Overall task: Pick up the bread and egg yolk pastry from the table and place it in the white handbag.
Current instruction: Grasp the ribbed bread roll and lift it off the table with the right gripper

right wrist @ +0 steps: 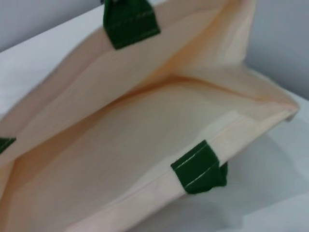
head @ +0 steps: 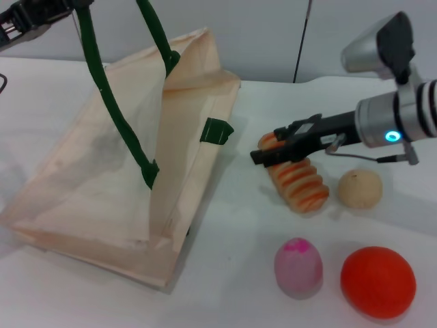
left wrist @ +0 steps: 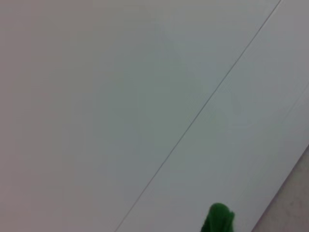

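Two arms show in the head view: the left hand [head: 27, 20] sits high at the far left corner, gripping the dark green handle [head: 113, 113] of the white handbag [head: 89, 184] and holding the mouth open toward the right; the right hand [head: 270, 154] reaches in from the right, its black fingers low over the far end of the bread [head: 300, 181], though whether they have closed on it I cannot tell. The bread lies on the white desk [head: 232, 273] just right of the handbag, its long axis running from far-left to near-right. The egg yolk pastry [head: 360, 188] rests just beside the bread's near end, to its right. Nearer the camera sit a pink-topped egg shape [head: 298, 266] and an orange-red ball [head: 377, 281]. In the left wrist view only a bit of green handle [left wrist: 218, 218] shows against a pale wall. In the right wrist view the handbag's [right wrist: 145, 130] open mouth fills the frame, with green handle tabs [right wrist: 198, 166] sewn at its rim.
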`<state>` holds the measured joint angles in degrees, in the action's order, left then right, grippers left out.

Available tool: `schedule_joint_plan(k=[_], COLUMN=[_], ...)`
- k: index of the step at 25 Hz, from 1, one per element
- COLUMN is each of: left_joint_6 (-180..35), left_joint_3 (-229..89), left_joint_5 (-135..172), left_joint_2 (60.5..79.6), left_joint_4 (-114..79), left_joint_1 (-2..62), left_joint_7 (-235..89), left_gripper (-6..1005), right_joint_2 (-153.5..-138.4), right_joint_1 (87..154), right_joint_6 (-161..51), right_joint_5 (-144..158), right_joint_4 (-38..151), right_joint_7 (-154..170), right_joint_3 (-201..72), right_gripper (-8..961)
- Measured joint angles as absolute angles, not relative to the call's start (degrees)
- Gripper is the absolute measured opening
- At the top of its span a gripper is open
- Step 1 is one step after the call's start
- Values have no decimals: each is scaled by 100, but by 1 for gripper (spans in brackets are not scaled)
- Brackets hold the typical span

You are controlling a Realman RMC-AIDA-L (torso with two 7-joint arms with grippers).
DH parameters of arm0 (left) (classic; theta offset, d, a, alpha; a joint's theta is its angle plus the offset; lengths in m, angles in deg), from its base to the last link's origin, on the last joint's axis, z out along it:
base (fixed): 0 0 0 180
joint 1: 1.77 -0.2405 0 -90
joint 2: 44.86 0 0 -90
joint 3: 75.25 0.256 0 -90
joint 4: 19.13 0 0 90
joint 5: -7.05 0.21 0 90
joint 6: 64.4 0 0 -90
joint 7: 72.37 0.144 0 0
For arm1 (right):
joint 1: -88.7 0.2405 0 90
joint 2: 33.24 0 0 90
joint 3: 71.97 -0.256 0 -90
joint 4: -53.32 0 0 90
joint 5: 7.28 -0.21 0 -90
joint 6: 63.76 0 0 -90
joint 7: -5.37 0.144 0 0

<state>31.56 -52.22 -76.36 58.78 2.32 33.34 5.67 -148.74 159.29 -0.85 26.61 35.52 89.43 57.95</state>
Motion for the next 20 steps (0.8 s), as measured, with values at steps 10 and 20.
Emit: schedule_joint_plan(k=[10, 20], left_joint_6=[3144, 3135], left_joint_3=[-5222, -5222], left_joint_5=[-7632, -7667], left_joint_2=[5869, 5849], left_joint_4=[232, 232], left_joint_1=[3362, 3345], left_joint_7=[565, 559], left_gripper=[128, 129], right_joint_2=[-15020, -15047], right_joint_1=[16462, 16436], right_joint_6=[282, 265], right_joint_5=[2471, 3131], right_joint_4=[2200, 2241], right_joint_7=[8886, 9301], right_joint_3=[5783, 5671], right_gripper=[885, 886])
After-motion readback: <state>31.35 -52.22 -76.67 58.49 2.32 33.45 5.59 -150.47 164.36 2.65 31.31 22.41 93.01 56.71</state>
